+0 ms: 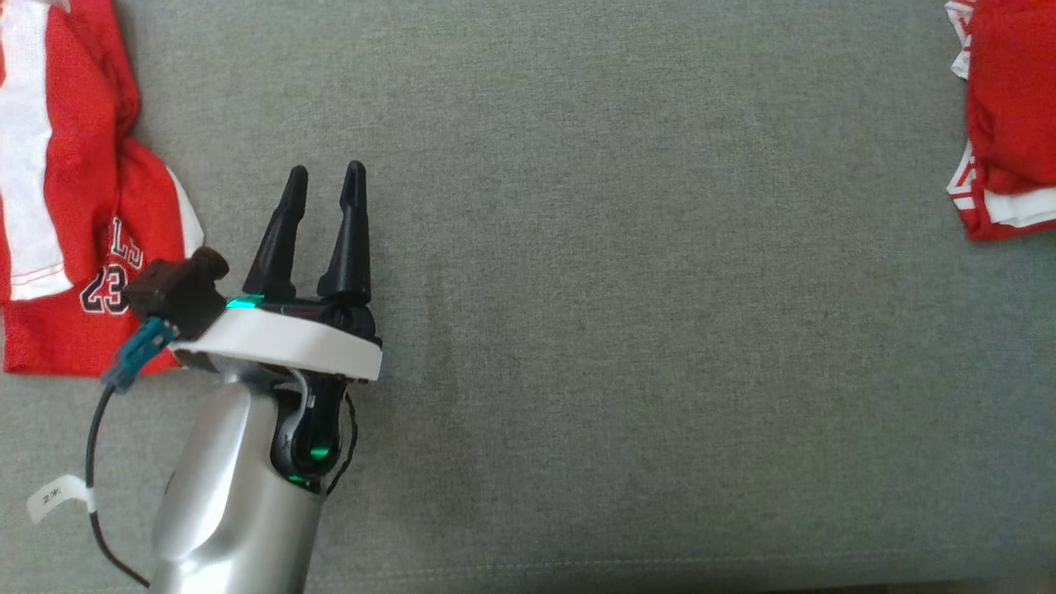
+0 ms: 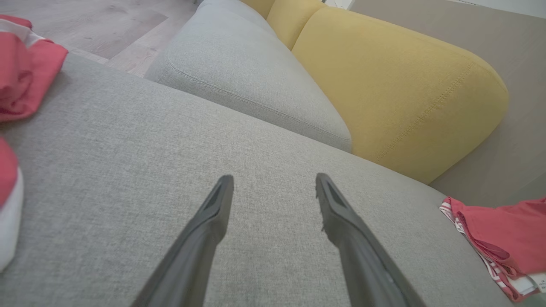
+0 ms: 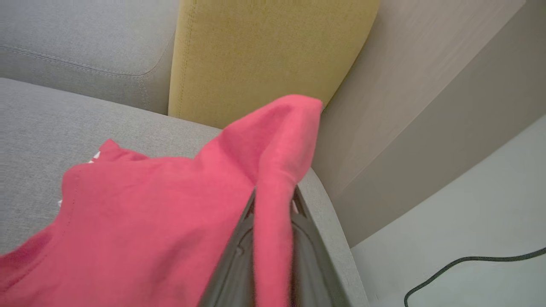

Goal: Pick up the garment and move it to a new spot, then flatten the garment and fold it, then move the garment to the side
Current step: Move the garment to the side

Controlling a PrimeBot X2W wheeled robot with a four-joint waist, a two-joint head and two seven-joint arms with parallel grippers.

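Observation:
A red garment (image 3: 170, 213) with white trim lies bunched at the right end of the grey sofa seat (image 1: 619, 247). My right gripper (image 3: 273, 200) is shut on a fold of its red cloth, and that fold rises above the fingertips. The same garment (image 1: 1011, 115) sits at the head view's right edge and shows again at the lower right of the left wrist view (image 2: 503, 230). Over bare seat fabric at the lower left, my left gripper (image 1: 326, 173) is open and holds nothing. Its fingers (image 2: 213, 221) stand well apart.
A second red and white jersey (image 1: 74, 206) printed with 23 lies just left of my left gripper and appears again (image 2: 21, 72). Yellow cushions (image 2: 401, 94) and a grey cushion (image 2: 239, 72) back the seat. A black cable (image 3: 465, 264) runs on the pale floor beyond the sofa's right end.

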